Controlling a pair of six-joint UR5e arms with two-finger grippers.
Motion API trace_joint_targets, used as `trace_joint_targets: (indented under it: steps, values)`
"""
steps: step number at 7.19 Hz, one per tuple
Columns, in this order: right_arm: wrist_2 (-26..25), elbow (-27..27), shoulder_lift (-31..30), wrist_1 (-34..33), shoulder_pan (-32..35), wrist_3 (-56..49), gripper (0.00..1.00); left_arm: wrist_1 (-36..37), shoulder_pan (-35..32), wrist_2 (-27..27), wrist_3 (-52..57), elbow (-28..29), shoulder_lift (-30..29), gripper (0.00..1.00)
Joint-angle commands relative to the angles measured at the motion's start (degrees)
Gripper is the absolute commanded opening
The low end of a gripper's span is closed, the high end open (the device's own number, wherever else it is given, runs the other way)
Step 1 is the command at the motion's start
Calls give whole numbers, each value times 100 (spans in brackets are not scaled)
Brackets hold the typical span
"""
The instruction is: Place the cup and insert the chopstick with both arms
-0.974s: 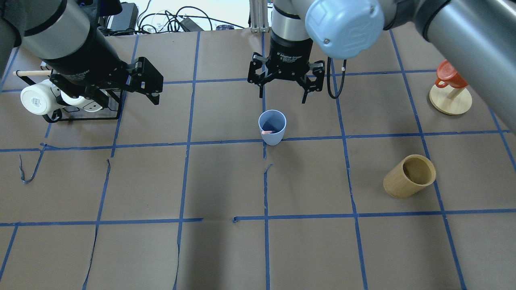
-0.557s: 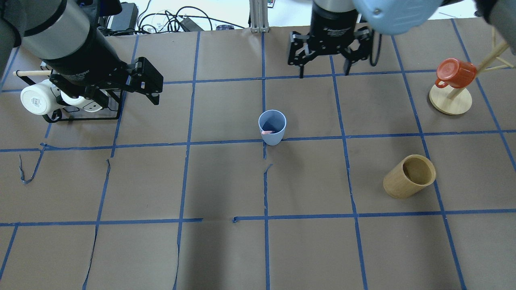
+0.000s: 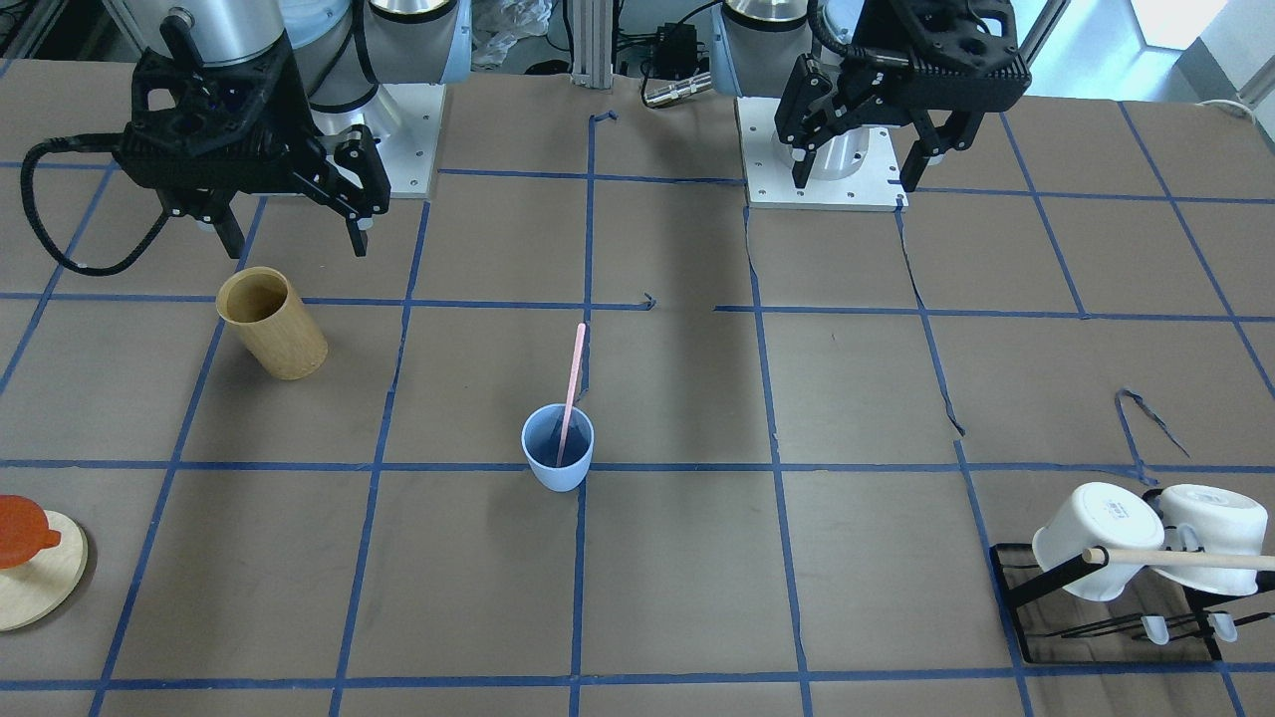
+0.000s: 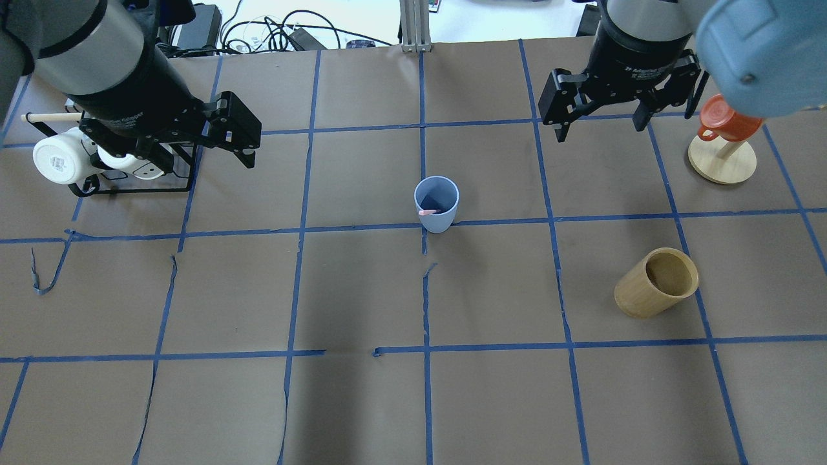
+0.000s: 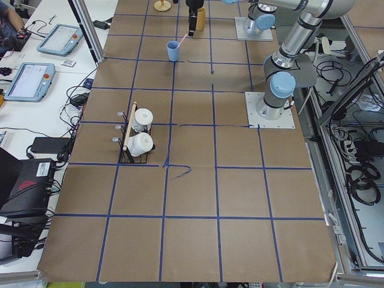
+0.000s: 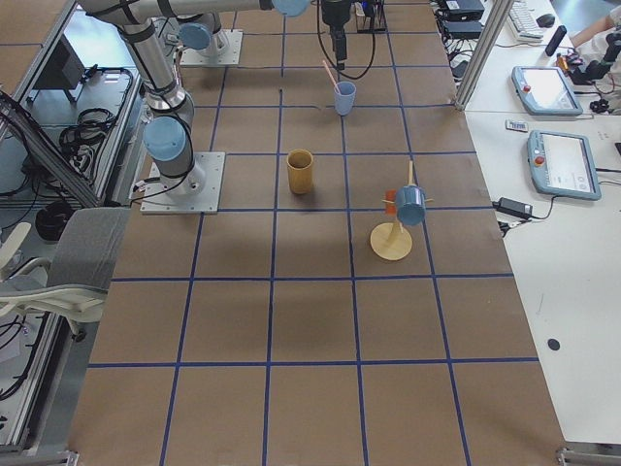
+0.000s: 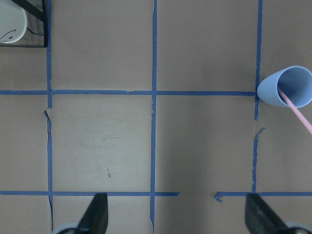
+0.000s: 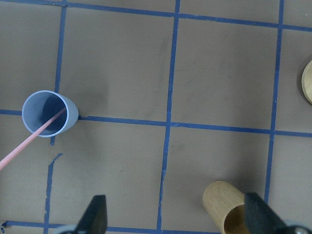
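Observation:
The light blue cup [image 4: 437, 203] stands upright near the table's middle, on a tape crossing. It also shows in the front view [image 3: 558, 450]. The pale pink chopstick [image 3: 572, 383] stands in it, leaning against the rim, with its top tilted toward the robot. Both wrist views show the cup [image 7: 287, 87] [image 8: 48, 114] with the chopstick [image 7: 298, 111] [image 8: 27, 144] inside. My right gripper [image 4: 599, 129] is open and empty, well off to the cup's right. My left gripper [image 3: 852, 181] is open and empty, far left of the cup high above the table.
A tan bamboo cup [image 4: 656, 283] stands right of the blue cup. A red mug [image 4: 723, 119] hangs on a wooden stand [image 4: 722, 161] at the far right. A black rack [image 3: 1026, 588] with white mugs [image 3: 1096, 543] and a wooden rod [image 3: 1185, 560] sits at my left.
My right gripper has moved away from above the cup, toward the right, staying open. The cup, the chopstick and my left arm have not moved.

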Motion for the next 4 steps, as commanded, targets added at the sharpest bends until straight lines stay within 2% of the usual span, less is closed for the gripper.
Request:
trace_joint_targets:
  steps: [1, 4]
  values:
    - [1, -90, -51, 0, -84, -356, 100, 0, 0, 0, 5, 0, 0, 100]
    - [333, -91, -59, 1, -285, -357, 100, 0, 0, 0, -4, 0, 0, 100]
